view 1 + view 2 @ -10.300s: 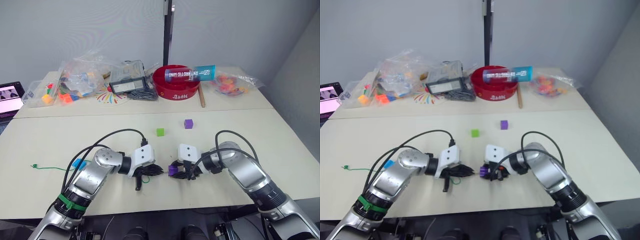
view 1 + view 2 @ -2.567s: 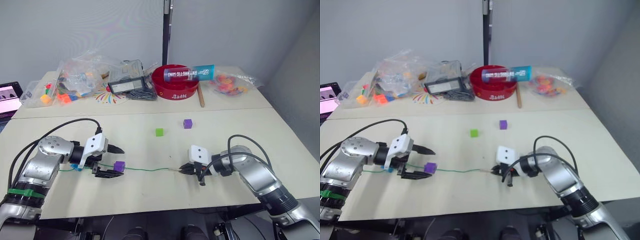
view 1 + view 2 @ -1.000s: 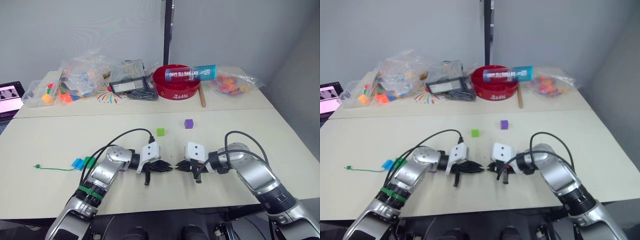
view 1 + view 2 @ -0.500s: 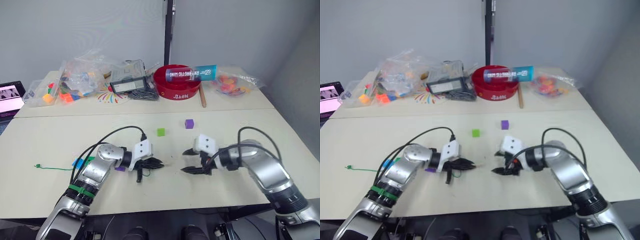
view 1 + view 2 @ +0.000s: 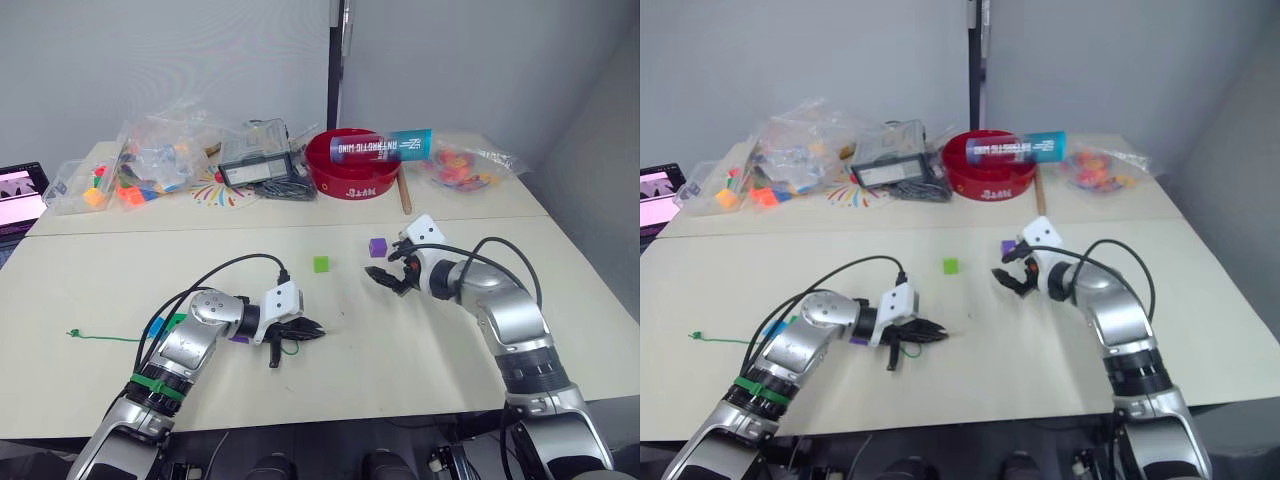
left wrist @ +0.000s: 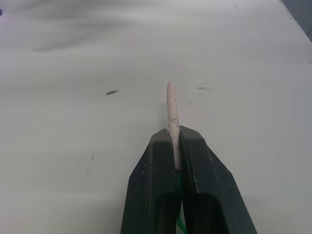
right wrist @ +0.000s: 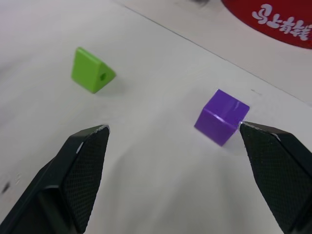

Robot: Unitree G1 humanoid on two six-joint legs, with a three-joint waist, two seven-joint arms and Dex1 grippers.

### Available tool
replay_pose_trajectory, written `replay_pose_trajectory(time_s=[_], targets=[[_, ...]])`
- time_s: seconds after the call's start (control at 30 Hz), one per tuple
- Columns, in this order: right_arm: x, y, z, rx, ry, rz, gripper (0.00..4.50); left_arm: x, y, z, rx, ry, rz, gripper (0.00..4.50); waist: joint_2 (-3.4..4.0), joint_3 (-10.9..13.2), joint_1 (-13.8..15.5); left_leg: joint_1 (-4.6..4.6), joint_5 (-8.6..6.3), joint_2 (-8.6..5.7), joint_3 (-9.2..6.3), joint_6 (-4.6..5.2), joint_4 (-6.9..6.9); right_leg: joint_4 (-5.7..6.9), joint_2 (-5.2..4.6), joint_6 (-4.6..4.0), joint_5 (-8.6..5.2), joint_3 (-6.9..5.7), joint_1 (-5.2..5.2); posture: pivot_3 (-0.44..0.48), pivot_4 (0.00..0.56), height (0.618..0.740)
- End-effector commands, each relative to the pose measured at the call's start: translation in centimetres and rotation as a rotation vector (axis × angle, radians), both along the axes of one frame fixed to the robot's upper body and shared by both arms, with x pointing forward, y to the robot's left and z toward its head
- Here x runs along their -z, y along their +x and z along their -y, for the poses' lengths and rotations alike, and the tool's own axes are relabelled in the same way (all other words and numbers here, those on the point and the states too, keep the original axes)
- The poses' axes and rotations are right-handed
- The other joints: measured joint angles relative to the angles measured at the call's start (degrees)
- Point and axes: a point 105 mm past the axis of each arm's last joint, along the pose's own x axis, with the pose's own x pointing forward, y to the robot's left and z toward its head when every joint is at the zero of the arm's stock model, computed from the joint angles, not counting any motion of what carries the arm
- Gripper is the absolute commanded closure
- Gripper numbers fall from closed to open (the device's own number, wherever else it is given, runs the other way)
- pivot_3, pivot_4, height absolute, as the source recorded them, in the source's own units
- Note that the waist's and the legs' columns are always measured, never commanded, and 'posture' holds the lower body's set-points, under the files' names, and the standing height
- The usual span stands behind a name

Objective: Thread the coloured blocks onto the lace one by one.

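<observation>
Left pincer [image 5: 312, 328] low over the pale surface [image 5: 420, 340], fingers pressed together on the lace [image 6: 170, 109]; its pale stiff tip sticks out past the fingertips, seen clearly in the left wrist view. The rest of the green cord trails off toward the robot's left, ending in a small knot [image 5: 71, 333] near the surface edge. Three blocks sit strung close together behind the left pincer: purple block [image 5: 240, 338], dark green block [image 5: 178, 322], blue block [image 5: 155, 327]. Right pincer [image 5: 387, 271] is spread wide, just beside the loose purple cube [image 5: 377, 247]; in the right wrist view that cube lies next to one fingertip, whether touching cannot be told. Light green block [image 5: 321, 264] lies free on the surface between the two pincers, hole visible in one face. Far side of the surface: red bowl [image 5: 352, 165], a blue-and-red tube [image 5: 381, 146] lying across it, and bags of coloured toy pieces [image 5: 150, 160].
</observation>
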Motion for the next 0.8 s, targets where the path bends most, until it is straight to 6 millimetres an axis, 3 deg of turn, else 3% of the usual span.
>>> replay_pose_trajectory(time_s=[0.03,0.17,0.3,0.6,0.8], targets=[[-2.0,0.4,-0.3,-0.119,-0.105,0.088,0.02,-1.1,0.1,0.2,0.007,-0.023,0.039,4.50,0.00,0.00,-0.08,0.00,0.00,0.00,0.01,0.00,0.00,-0.01,0.00,0.01,0.01,0.00,0.00,0.000,0.150,0.740],[-1.8,1.0,-1.1,-0.323,-0.278,0.071,0.02,-0.9,0.1,0.1,0.008,-0.020,0.039,4.50,0.00,0.00,-0.63,0.04,-0.04,0.05,0.06,0.08,-0.03,-0.04,0.04,0.01,0.00,0.00,0.01,0.000,0.150,0.740],[-1.0,3.5,-1.0,-0.410,-0.506,0.013,0.02,-0.5,-0.2,0.0,0.009,-0.020,0.032,4.50,0.01,0.01,-1.86,0.06,0.01,0.06,0.12,-0.01,-0.05,-0.05,0.05,0.01,0.00,0.03,0.01,0.000,0.150,0.740],[-1.5,5.4,-2.0,-0.415,-0.647,-0.029,0.02,-0.3,-0.6,-0.1,-0.011,-0.026,0.027,4.50,0.03,0.01,-2.26,0.01,0.05,0.03,0.07,-0.10,-0.18,-0.03,-0.01,0.01,0.01,0.04,-0.11,0.000,0.150,0.740],[-0.4,6.0,-2.2,-0.359,-0.715,-0.052,0.02,-0.1,-1.0,-0.1,-0.029,-0.031,0.022,4.50,0.05,0.01,-2.37,0.03,0.07,0.03,0.03,-0.14,-0.19,0.02,-0.01,0.01,0.01,0.05,-0.11,0.000,0.150,0.740]])
